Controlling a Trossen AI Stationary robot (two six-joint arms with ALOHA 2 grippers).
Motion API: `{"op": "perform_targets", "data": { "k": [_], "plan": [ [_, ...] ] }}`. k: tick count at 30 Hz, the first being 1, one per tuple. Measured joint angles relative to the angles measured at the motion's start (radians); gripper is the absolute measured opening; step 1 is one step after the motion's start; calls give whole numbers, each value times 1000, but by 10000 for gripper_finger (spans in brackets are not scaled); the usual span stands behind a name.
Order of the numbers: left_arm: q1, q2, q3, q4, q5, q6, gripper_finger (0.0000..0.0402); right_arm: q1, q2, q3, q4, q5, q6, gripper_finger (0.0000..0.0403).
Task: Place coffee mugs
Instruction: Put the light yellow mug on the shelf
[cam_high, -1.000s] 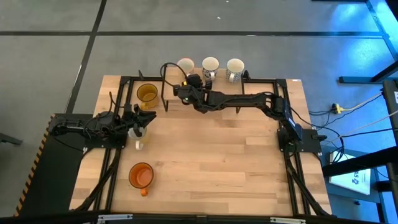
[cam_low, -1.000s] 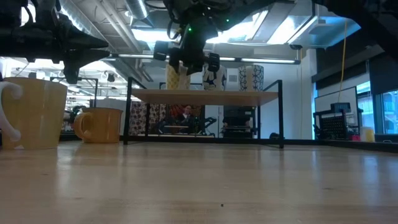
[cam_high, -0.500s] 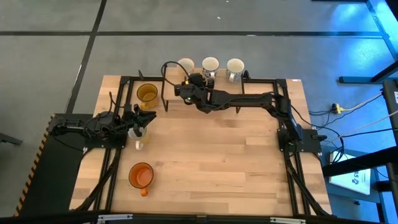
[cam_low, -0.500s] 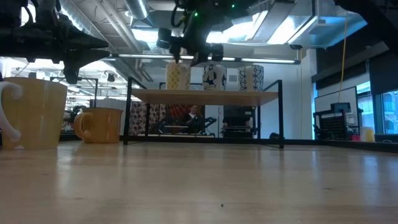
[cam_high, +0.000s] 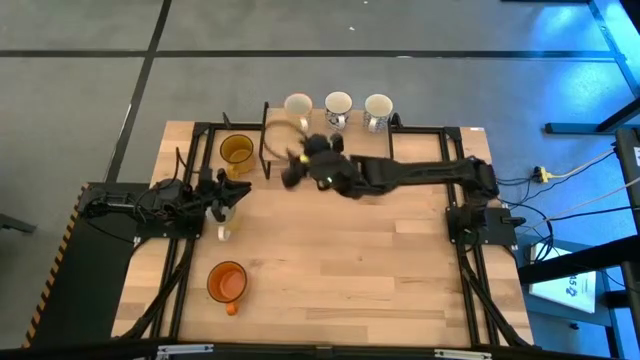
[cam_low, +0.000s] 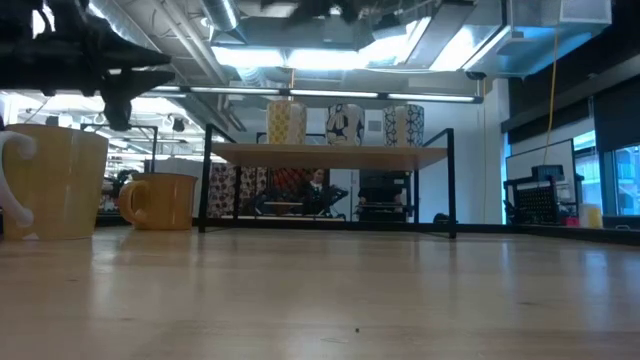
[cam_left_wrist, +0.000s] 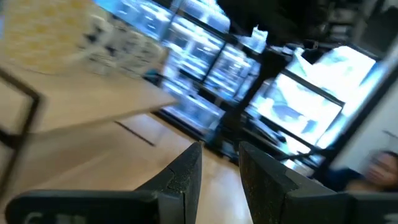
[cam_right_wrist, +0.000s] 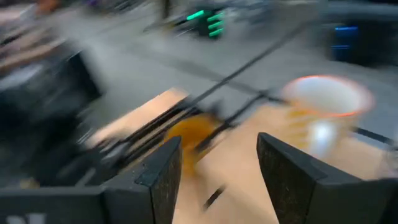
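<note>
Three white or cream mugs (cam_high: 298, 104) (cam_high: 338, 103) (cam_high: 378, 106) stand upright in a row on the rack's wooden shelf (cam_low: 330, 153) at the table's far edge; they also show in the low view (cam_low: 286, 122). The amber mug (cam_high: 237, 151) stands on the table left of the rack. The orange mug (cam_high: 227, 282) stands near the front left. My right gripper (cam_high: 293, 168) is open and empty, above the table just near of the rack (cam_right_wrist: 219, 163). My left gripper (cam_high: 226, 196) waits at the table's left, its fingers a narrow gap apart and empty (cam_left_wrist: 219, 171).
Black frame bars (cam_high: 262, 150) run around the table's edges and the rack. A yellow mug with a white handle stands on the table by my left gripper. Bare wood (cam_high: 350, 260) spreads over the table's middle and right.
My right gripper has risen from the leftmost mug on the rack, out of the low view's top, and drawn back toward the table's near edge. The mug stays upright on the shelf.
</note>
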Motion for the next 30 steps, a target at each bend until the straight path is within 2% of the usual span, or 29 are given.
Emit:
{"op": "perform_targets", "data": {
  "k": [5,9,13,16,20,25,30],
  "plan": [
    [0,0,16,-28,191,-36,101,107,-32,0,-154,-285,-18,193],
    [-13,29,108,-149,252,-25,99,193,-35,-17,-213,-374,107,193],
    [-17,118,275,-375,254,41,97,284,-35,-101,-219,-331,244,193],
    [-17,226,411,-637,275,33,97,343,-35,-183,-204,-304,361,193],
    [-17,394,577,-904,279,8,97,411,-33,-317,-182,-271,512,193],
    [-16,586,766,-1113,267,68,97,496,-33,-421,-177,-231,650,193],
    [11,734,887,-1288,222,114,116,540,-33,-451,-181,-235,672,193]
  ]
}}
